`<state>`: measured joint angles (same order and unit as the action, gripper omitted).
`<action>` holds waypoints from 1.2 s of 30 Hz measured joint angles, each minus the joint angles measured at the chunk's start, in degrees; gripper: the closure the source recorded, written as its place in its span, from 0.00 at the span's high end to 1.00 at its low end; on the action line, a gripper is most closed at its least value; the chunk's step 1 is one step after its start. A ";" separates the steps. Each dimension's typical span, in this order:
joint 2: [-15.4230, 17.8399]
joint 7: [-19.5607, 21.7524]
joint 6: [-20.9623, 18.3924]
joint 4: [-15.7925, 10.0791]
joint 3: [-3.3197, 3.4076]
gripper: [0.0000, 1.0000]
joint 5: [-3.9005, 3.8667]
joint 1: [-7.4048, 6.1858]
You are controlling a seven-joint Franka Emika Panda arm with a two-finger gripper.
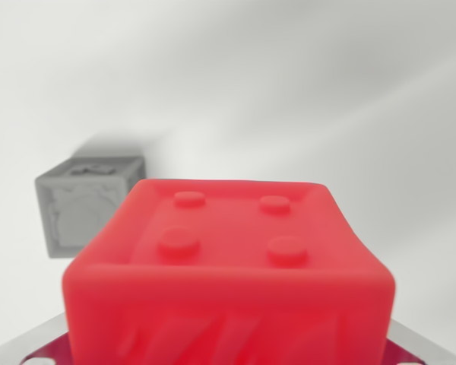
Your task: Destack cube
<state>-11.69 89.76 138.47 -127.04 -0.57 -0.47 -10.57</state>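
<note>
**Red cube up close, grey cube far back**

Cubes fill this wrist view, and there are two of them. Going left to right, the grey cube [87, 205] comes first. It sits at about 9 o'clock from the middle of the picture, small and far back on the pale table [349, 114]. It has a rough, dented face and a soft shadow behind it. It stands flat and alone, with nothing on top of it.

Next comes the red cube [228, 281]. It is big and very near the camera, from the middle down to 6 o'clock. Four round bumps show on its top face. It looks level, not tipped. Its sides are about the same length, so it has no long way to line up with.

The two cubes are well apart. The grey one lies behind and to the left of the red one.

No fingers show, so I cannot tell if the gripper is holding the red cube or has let go. Small bits of a grey and dark red surface [49, 346] peek out at the bottom corners, under the red cube. I cannot tell what they are.

My guess is that the red cube is the one to move, since it sits right under the wrist.
</note>
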 joint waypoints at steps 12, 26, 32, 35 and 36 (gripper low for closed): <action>0.77 -1.81 1.26 -2.02 0.58 0.00 0.18 1.65; 1.41 -4.13 2.60 -4.03 1.38 0.00 0.41 3.62; 1.62 -5.10 3.24 -4.86 1.68 0.00 0.52 4.48; 1.71 -5.66 3.52 -5.26 1.90 0.00 0.56 4.96; 1.74 -5.83 3.62 -5.36 1.97 0.00 0.57 5.11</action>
<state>-9.94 83.92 142.09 -132.40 1.40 0.10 -5.45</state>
